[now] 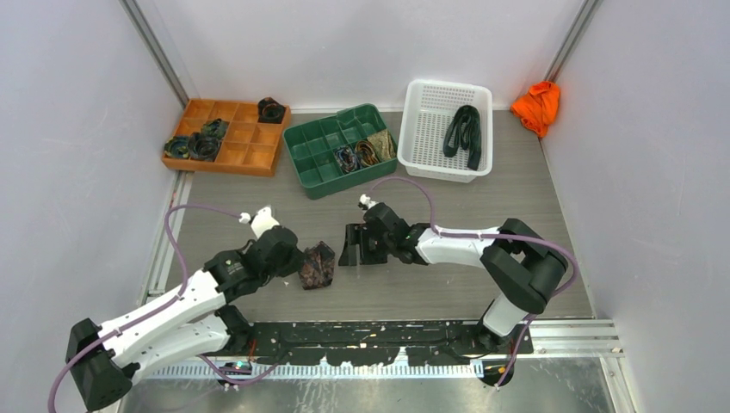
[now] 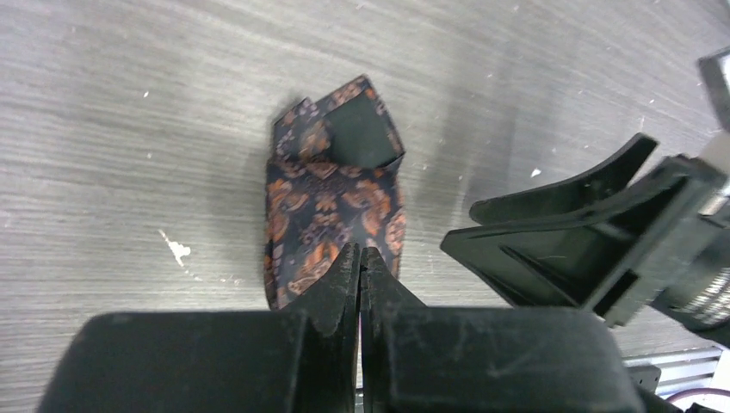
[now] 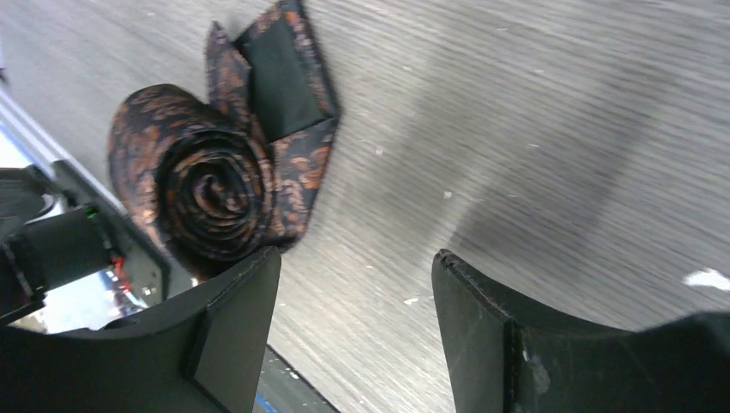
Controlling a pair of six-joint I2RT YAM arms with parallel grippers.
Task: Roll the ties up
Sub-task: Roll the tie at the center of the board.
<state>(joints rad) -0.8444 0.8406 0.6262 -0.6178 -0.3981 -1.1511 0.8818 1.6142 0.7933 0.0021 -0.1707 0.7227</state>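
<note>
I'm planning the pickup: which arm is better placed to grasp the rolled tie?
Probably right: the right gripper is open just beside the rolled tie, while the left gripper is shut, tips at its edge.

My 2 arms, the left arm [image 1: 172,311] and the right arm [image 1: 456,246], wore white shells between bulky black joints, and a purple cable [image 1: 176,237] looped along each. My left gripper [image 2: 360,258] and right gripper [image 3: 355,275] had matte black, wedge-shaped fingers [image 3: 482,335], scuffed and dusty.
</note>
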